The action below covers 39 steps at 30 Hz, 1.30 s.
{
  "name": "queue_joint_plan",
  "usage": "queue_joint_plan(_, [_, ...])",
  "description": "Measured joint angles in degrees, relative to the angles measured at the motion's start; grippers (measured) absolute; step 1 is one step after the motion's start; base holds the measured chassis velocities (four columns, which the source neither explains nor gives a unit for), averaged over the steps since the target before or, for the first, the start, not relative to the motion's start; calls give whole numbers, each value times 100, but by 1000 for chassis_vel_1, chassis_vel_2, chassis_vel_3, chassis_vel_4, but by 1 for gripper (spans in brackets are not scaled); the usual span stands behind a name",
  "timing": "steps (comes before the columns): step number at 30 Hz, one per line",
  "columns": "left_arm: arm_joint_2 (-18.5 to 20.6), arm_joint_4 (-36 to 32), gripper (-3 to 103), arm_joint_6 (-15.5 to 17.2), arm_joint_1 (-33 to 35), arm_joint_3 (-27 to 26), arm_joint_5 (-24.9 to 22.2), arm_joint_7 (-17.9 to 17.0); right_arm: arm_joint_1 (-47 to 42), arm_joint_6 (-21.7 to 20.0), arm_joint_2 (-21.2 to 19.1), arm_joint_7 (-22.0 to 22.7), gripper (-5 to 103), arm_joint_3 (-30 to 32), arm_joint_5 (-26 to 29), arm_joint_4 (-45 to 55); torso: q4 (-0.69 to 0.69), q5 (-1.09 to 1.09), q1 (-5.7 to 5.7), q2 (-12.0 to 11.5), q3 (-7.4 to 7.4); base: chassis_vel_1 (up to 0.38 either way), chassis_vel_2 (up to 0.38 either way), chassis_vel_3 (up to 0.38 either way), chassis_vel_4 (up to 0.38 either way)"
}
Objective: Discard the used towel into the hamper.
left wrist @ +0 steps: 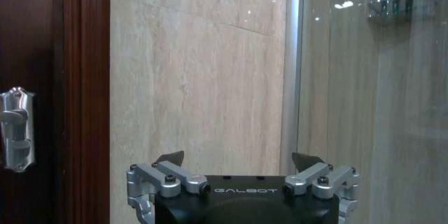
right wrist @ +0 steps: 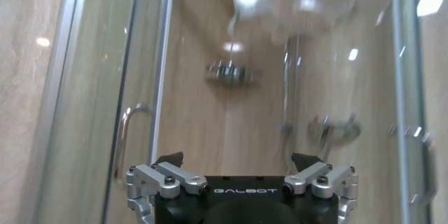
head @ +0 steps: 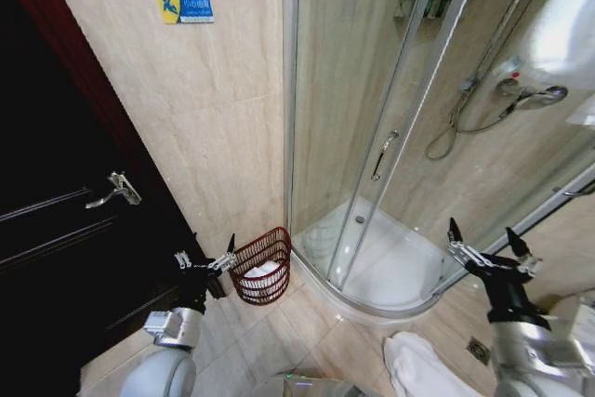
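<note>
The hamper [head: 262, 265], a small dark red openwork basket, stands on the floor against the wall by the shower corner, with white cloth [head: 261, 272] lying inside it. A white towel [head: 418, 366] lies crumpled on the floor tiles in front of the shower tray. My left gripper [head: 204, 256] [left wrist: 238, 158] hangs open and holds nothing, just left of the hamper and facing the wall. Above and to the right of the floor towel, my right gripper [head: 482, 230] [right wrist: 238, 158] is open too, pointing at the shower glass.
A dark wooden door [head: 56, 230] with a metal handle [head: 113, 190] fills the left side. The curved glass shower enclosure [head: 372, 155] and its white tray [head: 390, 267] take up the right. A floor drain [head: 478, 350] sits beside the towel.
</note>
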Motion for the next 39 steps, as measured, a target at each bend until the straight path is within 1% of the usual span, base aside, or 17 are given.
queue_joint_plan(2, [0, 0, 100, 0, 0, 0, 0, 0, -103, 541, 178, 27, 100, -9, -358, -4, -2, 0, 0, 0, 0, 0, 0, 0, 0])
queue_joint_plan(3, [0, 0, 100, 0, 0, 0, 0, 0, -103, 541, 178, 27, 100, -9, -358, -4, -2, 0, 0, 0, 0, 0, 0, 0, 0])
queue_joint_plan(6, [0, 0, 100, 0, 0, 0, 0, 0, -170, 1354, 212, 65, 100, 42, -679, -100, 1, -3, 0, 0, 0, 0, 0, 0, 0])
queue_joint_plan(7, [0, 0, 100, 0, 0, 0, 0, 0, -170, 1354, 212, 65, 100, 42, -679, -100, 1, -3, 0, 0, 0, 0, 0, 0, 0])
queue_joint_plan(9, [0, 0, 100, 0, 0, 0, 0, 0, -192, 1689, 213, 59, 100, 62, -698, -359, 0, 0, 0, 0, 0, 0, 0, 0, 0])
queue_joint_plan(10, [0, 0, 100, 0, 0, 0, 0, 0, -191, 1783, 213, 65, 100, 61, -677, -476, 0, 1, 0, 0, 0, 0, 0, 0, 0])
queue_joint_plan(13, [0, 0, 100, 0, 0, 0, 0, 0, -207, 1872, 214, 66, 100, 90, -534, -592, 1, 2, 0, 0, 0, 0, 0, 0, 0])
queue_joint_plan(15, [0, 0, 100, 0, 0, 0, 0, 0, -226, 1826, 214, 74, 100, 162, -290, -553, 0, 1, 0, 0, 0, 0, 0, 0, 0])
queue_joint_plan(16, [0, 0, 100, 0, 0, 0, 0, 0, -226, 1826, 214, 74, 100, 162, -290, -553, 0, 1, 0, 0, 0, 0, 0, 0, 0])
queue_joint_plan(18, [0, 0, 100, 0, 0, 0, 0, 0, -216, 1675, 214, 80, 100, 224, -31, -427, 0, 0, 0, 0, 0, 0, 0, 0, 0])
queue_joint_plan(20, [0, 0, 100, 0, 0, 0, 0, 0, -179, 1544, 214, 83, 100, 250, 87, -338, 0, 0, 0, 0, 0, 0, 0, 0, 0])
queue_joint_plan(24, [0, 0, 100, 0, 0, 0, 0, 0, -113, 1469, 226, 73, 100, 213, 108, -269, 0, 0, 0, 0, 0, 0, 0, 0, 0])
queue_joint_plan(29, [1, 0, 100, 0, 0, 0, 0, 0, -75, 1476, 224, 29, 100, 128, 105, -230, 0, 0, -1, 0, 0, 0, 0, 0, 0])
queue_joint_plan(39, [1, 0, 100, 0, 0, -1, 0, 0, -7, 1460, 220, 54, 100, 229, 208, -263, 0, -1, -1, 0, 0, -79, -73, 76, 78])
